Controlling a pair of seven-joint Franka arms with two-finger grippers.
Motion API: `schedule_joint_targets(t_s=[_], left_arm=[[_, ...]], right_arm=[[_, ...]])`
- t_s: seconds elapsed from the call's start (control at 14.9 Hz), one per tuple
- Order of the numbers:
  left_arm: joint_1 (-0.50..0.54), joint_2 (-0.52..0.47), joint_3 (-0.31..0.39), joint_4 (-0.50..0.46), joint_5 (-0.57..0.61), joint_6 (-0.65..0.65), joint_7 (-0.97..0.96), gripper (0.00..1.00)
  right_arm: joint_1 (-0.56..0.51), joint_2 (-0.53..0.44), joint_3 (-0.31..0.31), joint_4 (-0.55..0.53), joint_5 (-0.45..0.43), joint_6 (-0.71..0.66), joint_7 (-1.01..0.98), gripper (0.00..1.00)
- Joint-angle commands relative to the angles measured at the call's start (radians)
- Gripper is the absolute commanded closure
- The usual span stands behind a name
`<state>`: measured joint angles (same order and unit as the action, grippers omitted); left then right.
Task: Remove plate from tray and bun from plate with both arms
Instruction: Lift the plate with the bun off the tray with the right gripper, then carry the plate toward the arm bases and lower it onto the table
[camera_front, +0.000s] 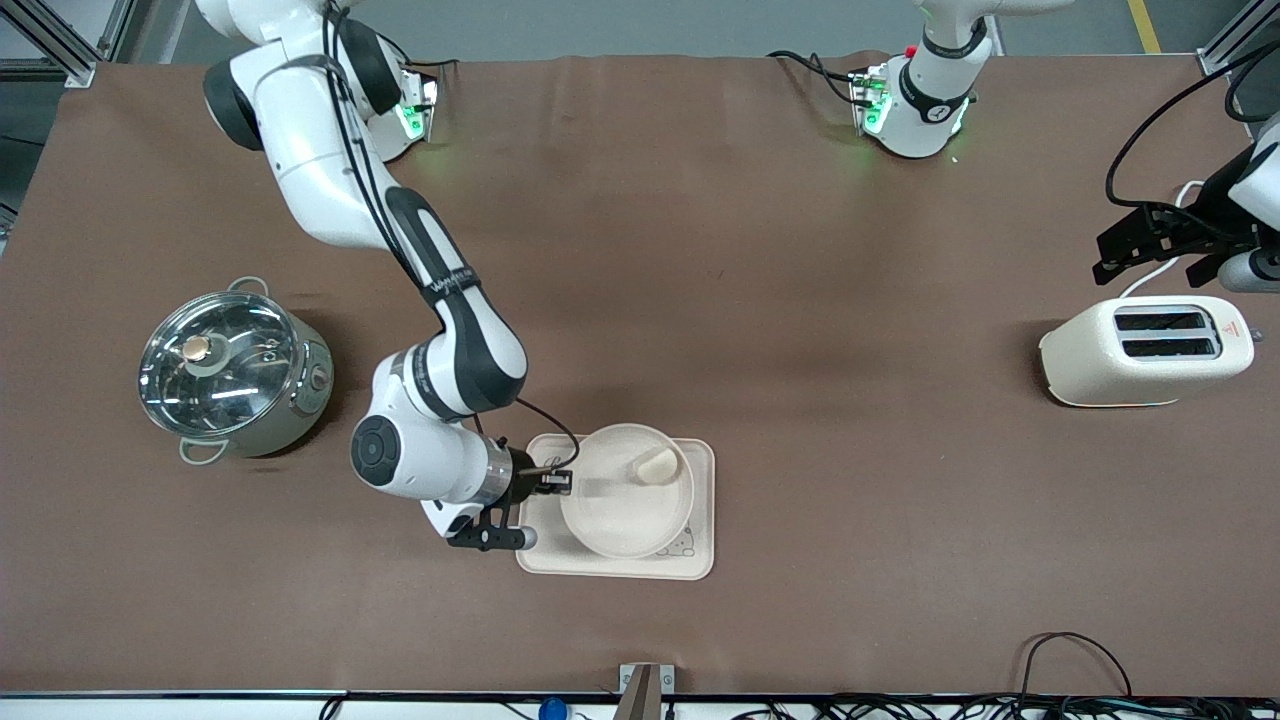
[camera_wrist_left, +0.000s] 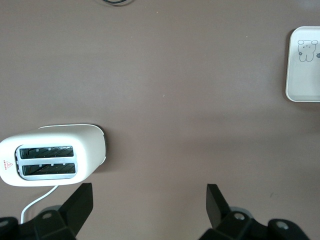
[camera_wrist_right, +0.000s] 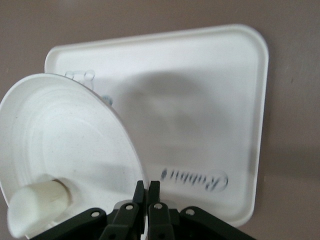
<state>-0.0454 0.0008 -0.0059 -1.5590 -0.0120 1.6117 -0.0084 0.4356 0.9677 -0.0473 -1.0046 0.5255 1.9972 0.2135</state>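
Note:
The round cream plate (camera_front: 615, 510) is over the rectangular rabbit tray (camera_front: 703, 510), tilted, with its shadow on the tray. My right gripper (camera_front: 560, 482) is shut on the plate's rim at the side toward the right arm's end. The pale bun (camera_front: 657, 466) lies inside the plate near its rim. In the right wrist view the fingers (camera_wrist_right: 146, 187) pinch the plate (camera_wrist_right: 65, 145) edge, the bun (camera_wrist_right: 37, 205) lies by the rim, and the tray (camera_wrist_right: 200, 125) lies below. My left gripper (camera_front: 1115, 255) is open and empty, up over the table by the toaster (camera_front: 1145, 350); it shows wide open (camera_wrist_left: 150, 200).
A steel pot with a glass lid (camera_front: 230, 370) stands toward the right arm's end. The cream toaster (camera_wrist_left: 50, 155) with its white cord stands at the left arm's end. A corner of the tray (camera_wrist_left: 305, 65) shows in the left wrist view. Cables lie along the table's front edge.

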Motion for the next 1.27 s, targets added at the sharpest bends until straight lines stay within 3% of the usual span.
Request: schedule_joint_targets(t_s=[0.0, 0.34, 0.6, 0.87, 1.21], left_arm=[[0.007, 0.005, -0.003, 0.019, -0.008, -0.016, 0.007, 0.00], [0.009, 0.005, -0.003, 0.019, -0.005, -0.016, 0.010, 0.00], [0.010, 0.005, -0.002, 0.017, -0.005, -0.016, 0.008, 0.00], [0.010, 0.005, -0.002, 0.019, -0.005, -0.016, 0.008, 0.00], [-0.001, 0.005, -0.003, 0.019, 0.000, -0.016, 0.001, 0.00]], right_arm=[[0.037, -0.142, 0.001, -0.160, -0.004, -0.052, 0.001, 0.99], [0.136, -0.410, 0.003, -0.593, -0.015, 0.110, -0.008, 1.00], [0.228, -0.538, 0.006, -0.883, -0.013, 0.297, -0.009, 1.00], [0.278, -0.537, 0.010, -1.009, -0.006, 0.503, -0.008, 1.00], [0.281, -0.502, 0.024, -1.019, 0.033, 0.563, -0.006, 1.00]])
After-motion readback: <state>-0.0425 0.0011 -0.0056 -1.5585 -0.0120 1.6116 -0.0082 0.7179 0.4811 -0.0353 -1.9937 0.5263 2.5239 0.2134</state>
